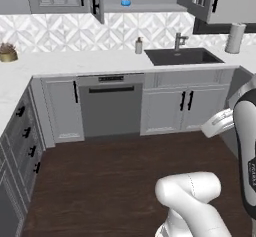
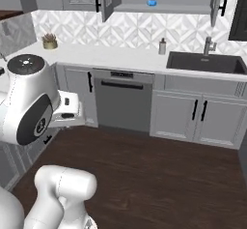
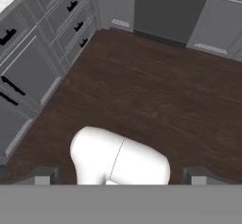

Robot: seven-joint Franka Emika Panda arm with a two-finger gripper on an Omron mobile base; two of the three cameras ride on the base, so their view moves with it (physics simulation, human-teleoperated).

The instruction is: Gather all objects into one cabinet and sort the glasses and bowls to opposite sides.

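The end effector [image 3: 121,178] was wide open and held nothing — it pointed down at the dark wood floor [image 3: 156,95]. The small blue bowl [image 1: 125,2] sat up on the shelf of the open cabinet [image 1: 150,7], high above the white worktop [image 1: 90,60] and left of the sink [image 1: 182,56].

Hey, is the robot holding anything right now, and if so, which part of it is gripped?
Nothing is held. In the hand view the gripper has its jaws wide open, with the dark wood floor, grey cabinets and a white part of the robot's arm beyond them.
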